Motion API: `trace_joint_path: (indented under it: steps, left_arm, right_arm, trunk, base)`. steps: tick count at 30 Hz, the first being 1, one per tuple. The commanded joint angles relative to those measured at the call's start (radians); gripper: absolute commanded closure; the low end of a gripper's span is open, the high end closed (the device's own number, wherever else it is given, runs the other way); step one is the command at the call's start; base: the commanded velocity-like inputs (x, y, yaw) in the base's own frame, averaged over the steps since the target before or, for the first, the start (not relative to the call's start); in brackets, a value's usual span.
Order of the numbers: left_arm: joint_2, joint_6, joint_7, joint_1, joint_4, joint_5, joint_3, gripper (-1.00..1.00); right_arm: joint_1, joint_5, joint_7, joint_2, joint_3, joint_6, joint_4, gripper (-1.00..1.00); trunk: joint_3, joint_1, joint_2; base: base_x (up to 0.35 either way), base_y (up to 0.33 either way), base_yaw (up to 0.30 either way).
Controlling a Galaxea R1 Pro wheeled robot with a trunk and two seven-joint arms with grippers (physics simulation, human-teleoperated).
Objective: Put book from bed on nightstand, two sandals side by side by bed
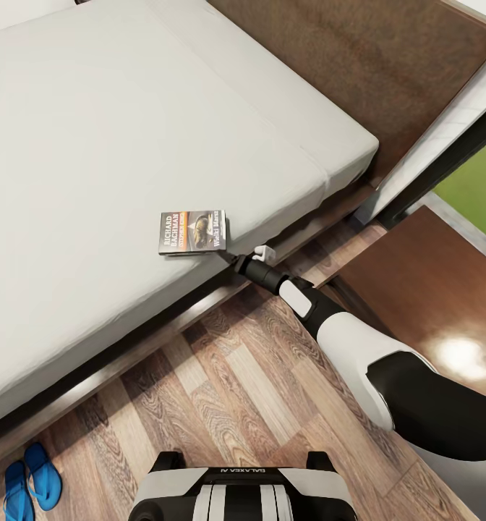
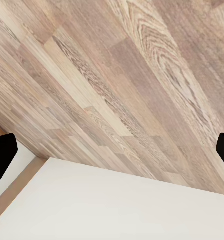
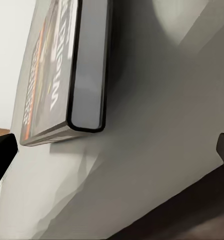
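Note:
The book [image 1: 192, 231] lies flat on the bed [image 1: 91, 130], close to the grey mattress's near edge, cover up with "RICHARD" readable. My right gripper [image 1: 247, 257] sits at the mattress edge just right of the book, apart from it. In the right wrist view the book [image 3: 87, 70] is close ahead, and the right gripper [image 3: 112, 150] is open, its dark fingertips [image 3: 2, 155] spread wide. The two sandals [image 1: 24, 481], bright blue, lie together on the floor at the lower left. The left gripper [image 2: 112, 150] is open over floor planks.
A dark brown glossy nightstand [image 1: 424, 289] stands right of the bed, beside my right arm. Behind it a black-framed window [image 1: 445, 174] shows grass. Wood-plank floor [image 1: 236, 391] stretches between my base [image 1: 243, 492] and the dark bed frame [image 1: 127, 354].

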Motion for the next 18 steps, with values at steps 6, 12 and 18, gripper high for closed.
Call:
trace_joint_path:
  steps: [6,12,18]
  left_arm:
    - [0.0,-0.003,0.003,0.0,0.0,0.01,-0.009,-1.0]
    - [0.0,-0.003,0.003,0.0,0.0,0.01,-0.008,-1.0]
    - [0.0,-0.003,0.003,0.0,0.0,0.01,-0.009,-1.0]
  right_arm:
    - [-0.001,-0.062,0.002,0.0,0.003,0.001,0.001,-1.0]
    - [-0.001,-0.086,-0.002,0.0,0.004,-0.001,0.001,-1.0]
    - [-0.001,-0.093,-0.005,0.0,0.004,-0.002,0.001,-1.0]
  trunk:
    - [0.0,0.0,0.0]
    - [0.0,0.0,0.0]
    - [0.0,0.0,0.0]
  base:
    - [0.0,0.0,0.0]
    - [0.0,0.0,0.0]
    - [0.0,0.0,0.0]
